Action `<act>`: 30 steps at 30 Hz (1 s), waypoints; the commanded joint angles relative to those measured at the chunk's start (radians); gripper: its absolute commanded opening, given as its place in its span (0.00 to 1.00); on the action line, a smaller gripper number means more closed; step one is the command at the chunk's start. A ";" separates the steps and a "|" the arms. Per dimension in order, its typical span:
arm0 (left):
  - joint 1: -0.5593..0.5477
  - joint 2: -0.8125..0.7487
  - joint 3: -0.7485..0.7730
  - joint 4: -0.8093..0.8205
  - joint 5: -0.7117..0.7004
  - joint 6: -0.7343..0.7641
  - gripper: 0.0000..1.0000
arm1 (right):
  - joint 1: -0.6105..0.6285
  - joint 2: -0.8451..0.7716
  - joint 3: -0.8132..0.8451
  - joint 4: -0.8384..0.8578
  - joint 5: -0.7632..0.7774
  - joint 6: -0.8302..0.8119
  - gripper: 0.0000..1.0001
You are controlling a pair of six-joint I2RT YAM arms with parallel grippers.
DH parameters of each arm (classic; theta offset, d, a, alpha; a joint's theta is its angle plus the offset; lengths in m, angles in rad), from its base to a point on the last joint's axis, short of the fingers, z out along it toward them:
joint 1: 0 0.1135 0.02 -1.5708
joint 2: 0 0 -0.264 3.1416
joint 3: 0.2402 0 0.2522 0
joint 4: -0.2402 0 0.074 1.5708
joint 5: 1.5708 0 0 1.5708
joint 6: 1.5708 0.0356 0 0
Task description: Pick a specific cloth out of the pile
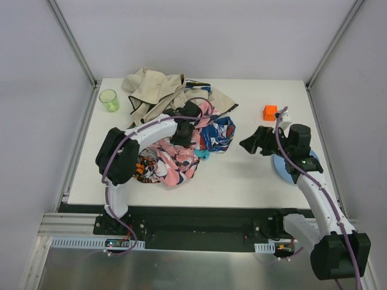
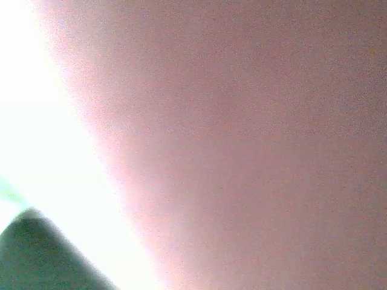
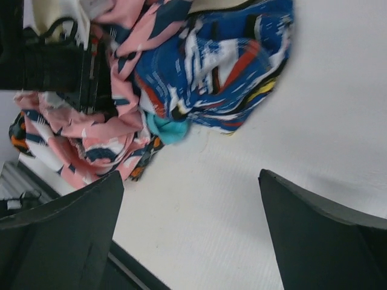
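Left pincer (image 1: 181,134): buried in the heap, jaws spread apart; its wrist view is a pink blur, so which fabric lies between them cannot be told.
Right pincer (image 1: 254,144): spread wide, empty, hovering above bare counter to the right of the heap.
Target cloth: plain turquoise-teal soft fabric (image 3: 166,128), only a small fold showing at the heap's near right edge, tucked under the blue-white-red patterned cloth (image 3: 224,66) and beside the pink, navy and white patterned cloth (image 3: 115,121); also visible from above (image 1: 203,153).
Heap: mixed garments (image 1: 175,130) including a beige garment (image 1: 151,90) at the far side and a black-orange patterned piece (image 1: 144,170) at the near left.
Surroundings: white counter (image 1: 242,181); green translucent cup (image 1: 109,99) far left; small orange cube (image 1: 269,112) and light blue plate (image 1: 284,169) on the right.
Risk: the left pincer sits above and left of the teal fold, over pink fabric, so a lift likely raises the wrong garment.
Risk: tangled layers may drag neighbouring cloths along, or push the teal fold deeper out of sight.
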 commanded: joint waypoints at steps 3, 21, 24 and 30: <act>0.010 -0.231 0.030 0.031 -0.162 -0.032 0.00 | 0.315 0.104 0.056 -0.007 0.130 -0.136 0.96; 0.083 -0.400 0.081 -0.037 -0.216 -0.044 0.00 | 0.716 0.624 0.060 0.579 0.612 0.376 0.90; 0.090 -0.395 0.082 -0.038 -0.197 -0.042 0.00 | 0.749 0.653 0.047 0.611 0.641 0.433 0.85; 0.099 -0.397 0.070 -0.038 -0.171 -0.061 0.00 | 0.812 0.698 0.071 0.634 0.722 0.465 0.81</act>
